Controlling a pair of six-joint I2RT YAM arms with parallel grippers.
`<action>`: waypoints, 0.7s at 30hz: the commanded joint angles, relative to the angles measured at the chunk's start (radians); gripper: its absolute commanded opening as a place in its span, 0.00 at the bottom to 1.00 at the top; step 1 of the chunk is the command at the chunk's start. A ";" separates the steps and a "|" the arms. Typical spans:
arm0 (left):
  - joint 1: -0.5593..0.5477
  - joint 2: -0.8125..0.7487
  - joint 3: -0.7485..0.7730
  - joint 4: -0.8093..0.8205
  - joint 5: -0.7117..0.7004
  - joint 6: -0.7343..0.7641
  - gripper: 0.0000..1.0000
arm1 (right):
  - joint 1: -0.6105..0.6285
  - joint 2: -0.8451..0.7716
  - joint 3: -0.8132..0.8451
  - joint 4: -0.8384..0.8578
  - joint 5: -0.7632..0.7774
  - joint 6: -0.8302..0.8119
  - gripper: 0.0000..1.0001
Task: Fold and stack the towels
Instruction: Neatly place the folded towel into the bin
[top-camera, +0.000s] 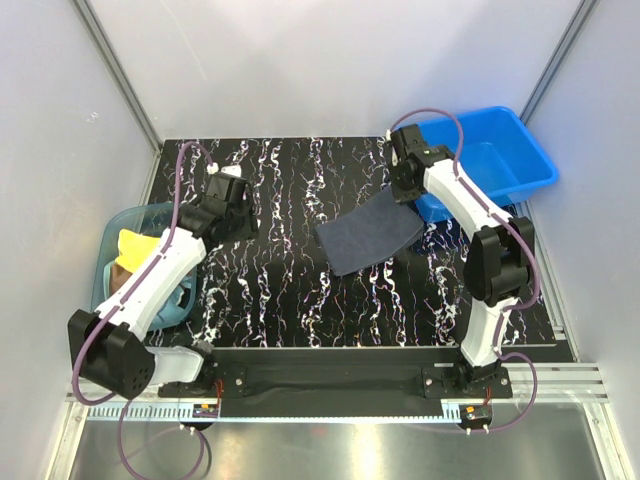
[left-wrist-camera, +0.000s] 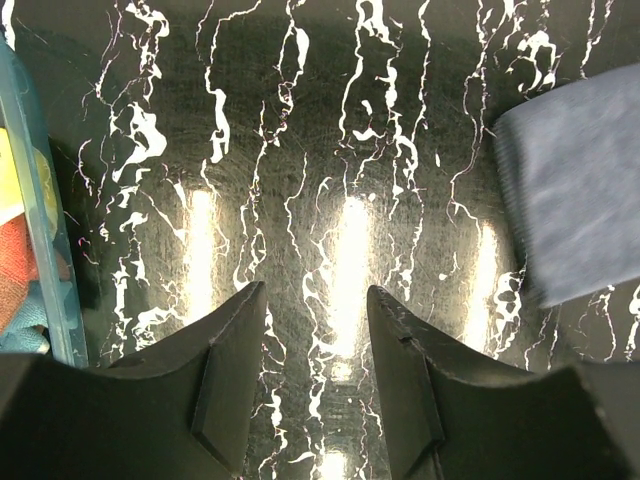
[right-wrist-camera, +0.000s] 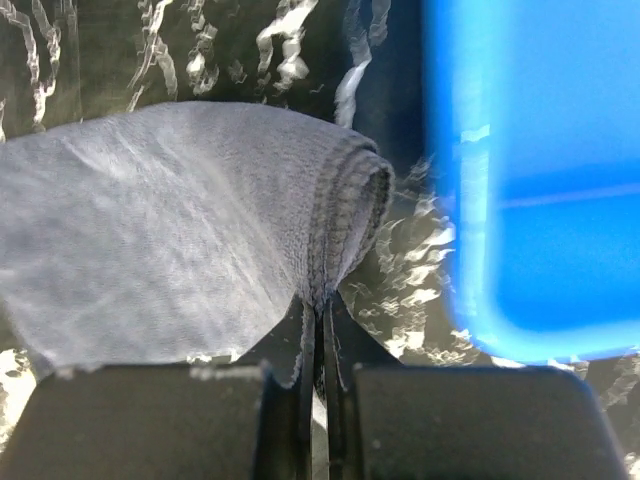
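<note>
Slate-blue towel (top-camera: 368, 235) lies mid-worktop (top-camera: 270, 290), its far-right corner raised and pinched in the fully closed right claw (right-wrist-camera: 320, 312), beside the blue bin (top-camera: 500, 150). Left claw (left-wrist-camera: 315, 295) hangs half open, empty, near the teal tub (top-camera: 102, 275) holding further towels (top-camera: 135, 246).

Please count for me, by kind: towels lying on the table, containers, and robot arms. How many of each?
Towels on the table: 1 (dark blue towel)
Containers: 2 (blue bin, teal tub)
Robot arms: 2 (left arm, right arm)
Total: 5

Matt woven towel (right-wrist-camera: 180, 240), glossy marbled table (left-wrist-camera: 330, 150)
</note>
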 joint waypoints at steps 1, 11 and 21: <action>0.005 -0.048 0.031 0.021 0.022 0.023 0.50 | -0.029 0.027 0.146 -0.053 0.117 -0.079 0.00; 0.005 -0.034 0.016 0.043 0.073 0.023 0.50 | -0.139 0.200 0.549 -0.159 0.187 -0.169 0.00; 0.005 -0.018 0.014 0.051 0.098 0.026 0.50 | -0.292 0.363 0.817 -0.066 0.221 -0.287 0.00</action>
